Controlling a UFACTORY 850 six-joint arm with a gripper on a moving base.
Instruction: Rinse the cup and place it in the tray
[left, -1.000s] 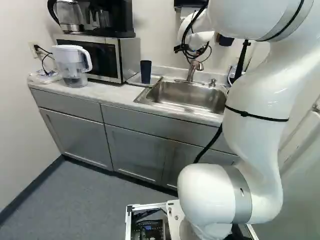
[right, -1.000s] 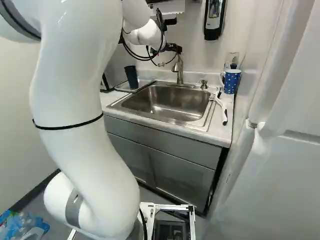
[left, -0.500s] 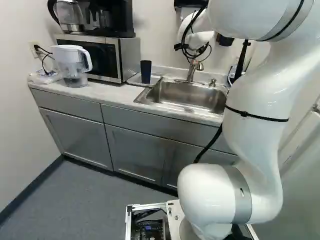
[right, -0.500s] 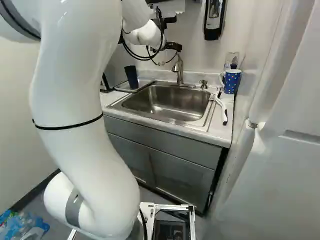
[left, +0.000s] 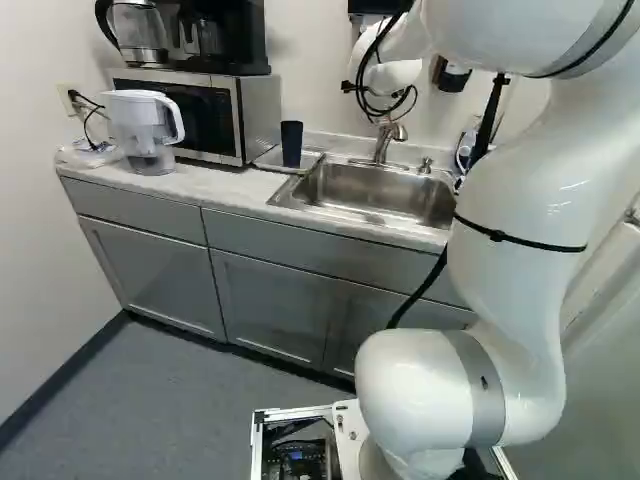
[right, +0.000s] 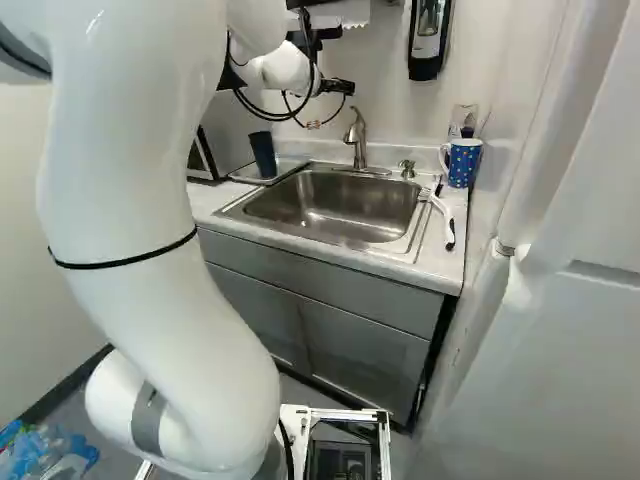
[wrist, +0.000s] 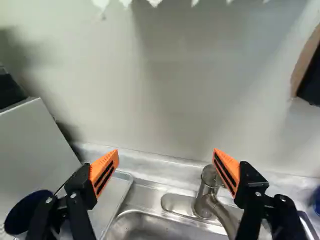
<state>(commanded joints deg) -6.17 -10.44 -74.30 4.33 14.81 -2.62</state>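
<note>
In the right base view my gripper is up beside the faucet, above the sink's back edge. The wrist view shows the gripper wide open, nothing between its orange pads; the faucet is by one finger. A dark blue cup stands upright on the metal tray left of the sink; in the wrist view this cup lies outside the other finger, partly hidden. A blue dotted mug stands on the counter right of the sink.
A microwave borders the tray, with a coffee maker on top and a water pitcher beside it. A white-and-black brush-like tool lies right of the sink. A soap dispenser hangs on the wall.
My arm has swung slightly to the left in the right base view, and the gripper has shifted left and a little up with it. The cup, the mug and the base have stayed put.
</note>
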